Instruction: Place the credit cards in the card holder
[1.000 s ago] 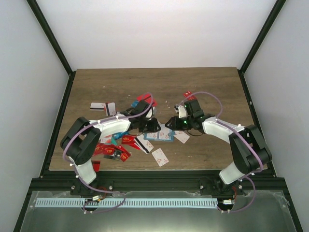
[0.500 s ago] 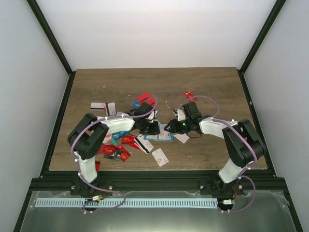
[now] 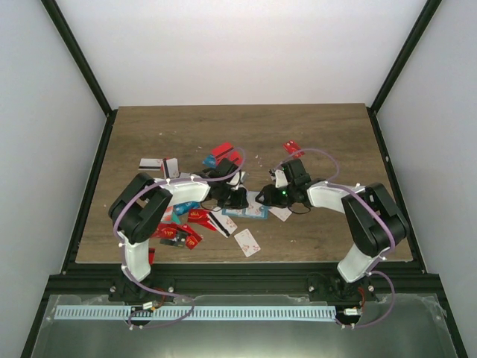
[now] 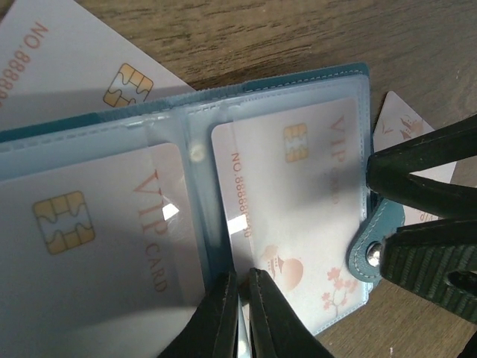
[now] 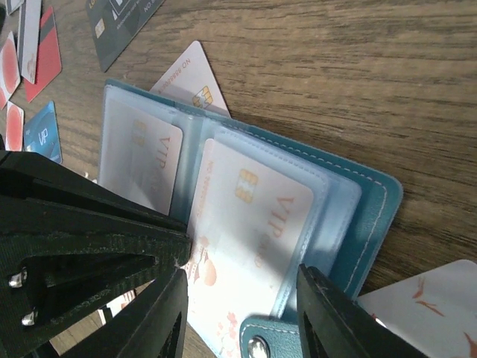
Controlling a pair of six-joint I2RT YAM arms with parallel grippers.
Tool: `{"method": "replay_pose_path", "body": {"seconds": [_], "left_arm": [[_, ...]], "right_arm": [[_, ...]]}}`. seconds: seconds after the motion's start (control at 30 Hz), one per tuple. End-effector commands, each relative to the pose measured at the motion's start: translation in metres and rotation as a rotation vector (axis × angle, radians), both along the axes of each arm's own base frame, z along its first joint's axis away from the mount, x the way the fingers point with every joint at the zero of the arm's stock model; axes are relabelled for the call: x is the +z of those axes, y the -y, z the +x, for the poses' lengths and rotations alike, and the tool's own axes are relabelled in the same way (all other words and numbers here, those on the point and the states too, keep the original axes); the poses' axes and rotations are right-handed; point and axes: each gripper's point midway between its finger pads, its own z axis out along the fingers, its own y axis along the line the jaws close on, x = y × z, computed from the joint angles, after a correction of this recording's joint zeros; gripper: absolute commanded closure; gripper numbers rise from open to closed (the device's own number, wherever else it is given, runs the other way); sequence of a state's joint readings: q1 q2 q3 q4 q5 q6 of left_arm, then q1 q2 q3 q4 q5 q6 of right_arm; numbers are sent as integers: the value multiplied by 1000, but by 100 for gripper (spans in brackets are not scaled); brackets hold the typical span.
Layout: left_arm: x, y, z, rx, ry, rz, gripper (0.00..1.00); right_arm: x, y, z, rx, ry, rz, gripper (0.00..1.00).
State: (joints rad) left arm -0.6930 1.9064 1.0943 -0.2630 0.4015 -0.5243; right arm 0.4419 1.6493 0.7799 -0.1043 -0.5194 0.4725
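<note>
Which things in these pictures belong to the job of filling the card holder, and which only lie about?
Of the job: card holder; VIP card in its pocket; loose cards; left pincer; right pincer.
Not of it: wooden table; slotted rail before the arm bases.

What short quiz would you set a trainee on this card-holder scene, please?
1. True or false: the left tool stands wide open.
2. Choose one: the card holder is A) folded shut, B) open with cards in its clear pockets, C) open but without any cards.
3. Fill in: the pocketed card reads "___ CARD".

Key: 1 false, its fingers are pinched together over the holder's middle; 2 B; 3 VIP.
</note>
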Motion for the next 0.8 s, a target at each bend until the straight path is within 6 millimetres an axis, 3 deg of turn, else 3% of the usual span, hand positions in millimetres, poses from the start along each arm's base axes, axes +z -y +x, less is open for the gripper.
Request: {"method": "replay_pose_path", "body": {"seconds": [0.0, 0.3, 0.6, 0.77], "left_arm": [[-9, 0, 1, -8, -2, 22, 93], [-12, -1, -1, -13, -7, 23, 95], [-14, -1, -5, -25, -15, 15, 95], [-11, -2, -5, -25, -6, 17, 96]], "right_arm": [[-9, 2, -3, -15, -31, -9, 57], [-14, -5, -11, 3, -73, 42, 54], [4, -23, -15, 56, -79, 176, 54], [10, -19, -14, 34, -61, 160, 54]]}}
